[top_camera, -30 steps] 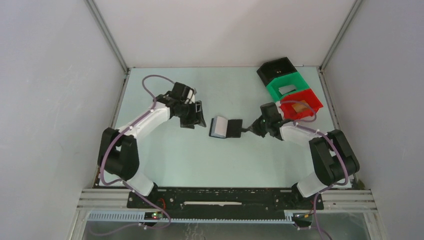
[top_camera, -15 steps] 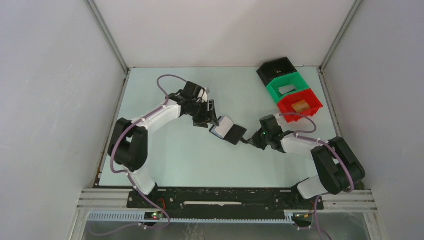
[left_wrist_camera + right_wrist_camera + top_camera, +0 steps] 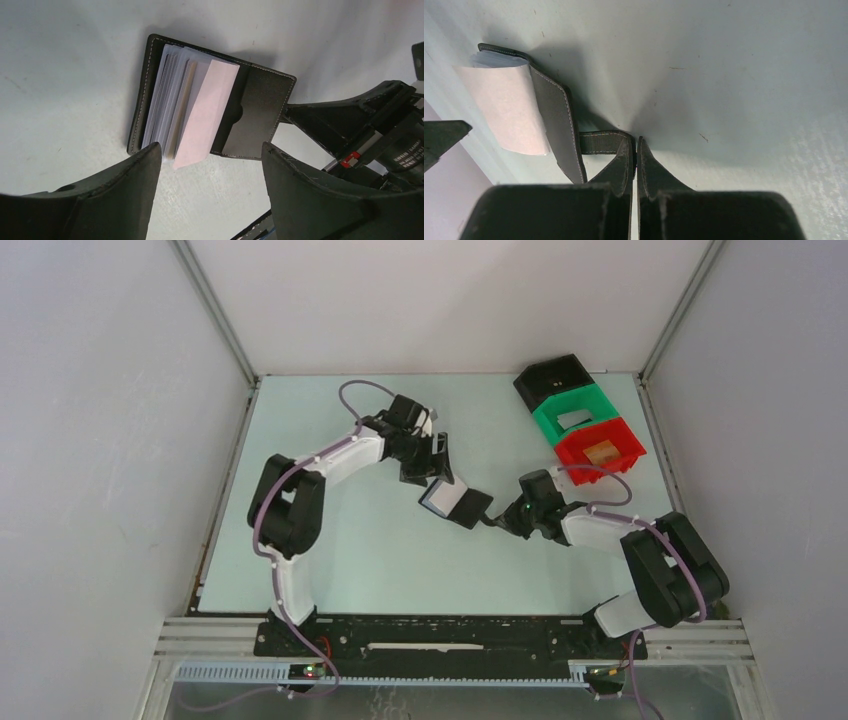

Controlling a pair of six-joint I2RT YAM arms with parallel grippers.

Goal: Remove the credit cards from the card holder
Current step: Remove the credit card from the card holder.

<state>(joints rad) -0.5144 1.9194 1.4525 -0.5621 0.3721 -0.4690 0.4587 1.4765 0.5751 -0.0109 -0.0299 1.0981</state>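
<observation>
Both fingers of my left gripper [image 3: 210, 162] stand spread wide, holding nothing, just above the credit cards [image 3: 205, 110], a fanned stack of thin pale rectangles. The top card's long axis runs away from me on a slant. Its loose near end lies between my fingers, closer to the one on the left of the wrist view. The small black folding card holder [image 3: 260, 112] lies open on the pale green table [image 3: 60, 75], and my right gripper [image 3: 636, 145] is clamped on its black closure tab [image 3: 599, 142].
</observation>
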